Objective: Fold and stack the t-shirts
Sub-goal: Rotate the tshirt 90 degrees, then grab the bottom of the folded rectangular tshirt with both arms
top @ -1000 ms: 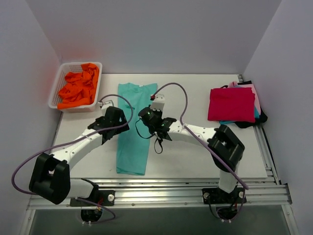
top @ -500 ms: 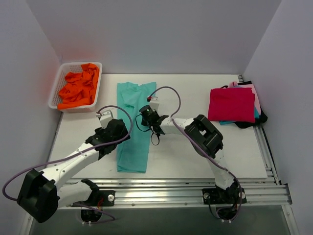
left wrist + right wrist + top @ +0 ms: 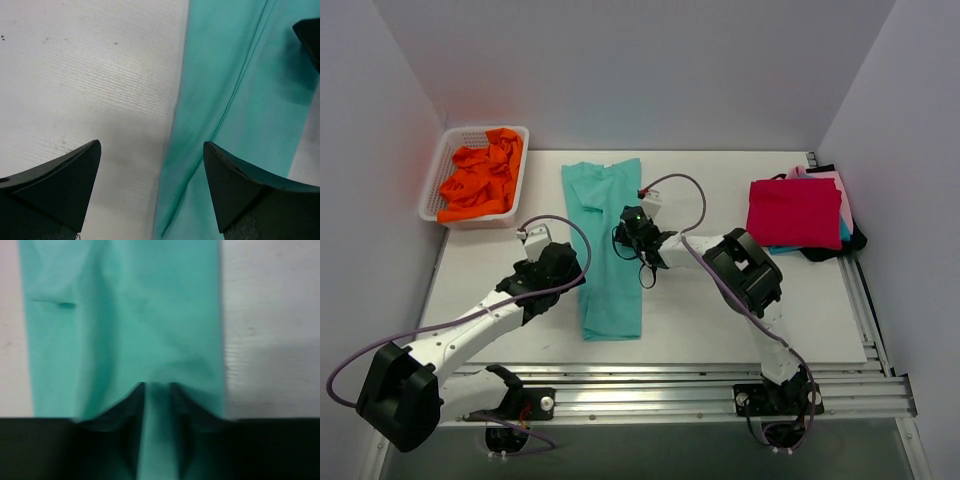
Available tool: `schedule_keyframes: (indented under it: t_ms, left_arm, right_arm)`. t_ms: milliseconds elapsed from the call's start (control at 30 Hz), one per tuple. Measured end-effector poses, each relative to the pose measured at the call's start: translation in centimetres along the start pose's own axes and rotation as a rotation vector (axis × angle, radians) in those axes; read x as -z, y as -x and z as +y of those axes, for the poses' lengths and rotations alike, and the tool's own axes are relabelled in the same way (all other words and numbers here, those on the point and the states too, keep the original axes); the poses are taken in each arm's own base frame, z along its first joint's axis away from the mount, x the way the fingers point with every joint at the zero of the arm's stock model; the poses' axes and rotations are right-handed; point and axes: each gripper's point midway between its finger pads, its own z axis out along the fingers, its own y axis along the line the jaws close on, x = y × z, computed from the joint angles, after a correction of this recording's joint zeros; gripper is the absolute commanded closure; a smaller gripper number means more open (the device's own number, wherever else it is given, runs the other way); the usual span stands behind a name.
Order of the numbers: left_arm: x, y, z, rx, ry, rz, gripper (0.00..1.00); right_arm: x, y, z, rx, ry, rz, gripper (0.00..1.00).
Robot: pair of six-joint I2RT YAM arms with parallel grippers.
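1. orange t-shirts (image 3: 480, 180) are lying in a loose heap inside the white basket (image 3: 432, 185) at the far left corner of the table (image 3: 720, 320).
2. left gripper (image 3: 151, 145) is hanging just near of the basket, fingers spread wide and released, holding nothing; between them the bare table and the left edge of the teal cloth are showing.
3. teal t-shirt (image 3: 608, 295) is lying in the middle of the table, folded into a long narrow strip running from near to far, its far end leaning slightly to the left.
4. right gripper (image 3: 156, 387) is sitting on the strip's right edge toward the far end, fingers clenched on a pinch of the teal fabric.
5. folded shirts (image 3: 795, 212) are resting in a stack at the far right, well apart from the strip, a magenta one on top and pink, teal and black edges peeking out beneath.
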Motion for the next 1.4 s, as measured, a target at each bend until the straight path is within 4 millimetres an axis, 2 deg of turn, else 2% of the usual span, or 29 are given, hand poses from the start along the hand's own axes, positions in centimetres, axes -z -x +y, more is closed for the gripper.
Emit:
schedule_keyframes:
  t_ms: [67, 100, 200, 367, 433, 533, 600, 667, 733, 800, 900, 1000, 1033, 1167, 1333, 1400]
  left_arm:
    - [-0.2, -0.3, 0.1, -0.009, 0.010, 0.009, 0.09]
    - [-0.3, -0.3, 0.1, -0.009, 0.010, 0.009, 0.09]
    - [-0.2, -0.2, 0.2, -0.007, 0.011, 0.002, 0.09]
    - [0.4, 0.4, 0.3, 0.000, 0.008, -0.016, 0.10]
    - [0.8, 0.4, 0.2, 0.002, -0.003, -0.018, 0.10]
    - [1.8, -0.1, -0.5, -0.004, -0.039, -0.011, 0.11]
    - [2.7, -0.9, -1.3, -0.006, -0.078, -0.001, 0.12]
    - [3.4, -2.4, -1.6, -0.011, -0.107, 0.024, 0.14]
    - [3.9, -4.3, -1.7, -0.023, -0.124, 0.062, 0.15]
    - [4.4, -6.3, -1.6, -0.042, -0.131, 0.102, 0.18]
    - [4.7, -8.9, -1.1, -0.062, -0.126, 0.148, 0.20]
    - [4.1, -11.1, 0.2, -0.067, -0.072, 0.188, 0.23]
    - [3.9, -11.8, 0.7, -0.069, -0.055, 0.199, 0.24]
    - [4.0, -13.6, 2.0, -0.056, -0.028, 0.226, 0.26]
    - [5.3, -13.8, 2.2, 0.002, -0.066, 0.218, 0.31]
    - [5.8, -13.7, 2.3, 0.021, -0.079, 0.218, 0.36]
  right_arm:
    - [0.2, 0.3, 1.2, -0.014, 0.042, -0.014, 0.31]
    - [0.5, 0.4, 1.8, -0.007, 0.058, -0.019, 0.12]
    - [1.6, -0.4, 3.4, 0.033, 0.079, -0.010, 0.09]
    - [3.8, -2.2, 4.4, 0.132, 0.032, 0.014, 0.09]
    - [5.5, -1.7, 4.5, 0.166, -0.004, 0.002, 0.09]
    - [9.3, 0.6, 4.9, 0.184, -0.042, -0.062, 0.11]
    - [13.1, 2.6, 4.7, 0.165, -0.051, -0.118, 0.14]
    - [16.4, 3.9, 3.0, 0.136, -0.072, -0.151, 0.14]
    - [19.0, 4.4, 0.3, 0.105, -0.101, -0.170, 0.15]
    - [20.7, 3.4, -2.6, 0.089, -0.132, -0.159, 0.19]
    - [22.5, -0.2, -6.4, 0.098, -0.163, -0.101, 0.27]
    - [23.9, -4.6, -8.3, 0.127, -0.155, -0.027, 0.39]
    - [24.3, -5.9, -8.6, 0.136, -0.148, -0.003, 0.40]
    - [25.7, -10.1, -8.2, 0.152, -0.091, 0.074, 0.44]
    - [25.8, -13.4, -6.2, 0.171, -0.049, 0.119, 0.46]
    - [25.5, -14.7, -5.2, 0.184, -0.038, 0.135, 0.46]
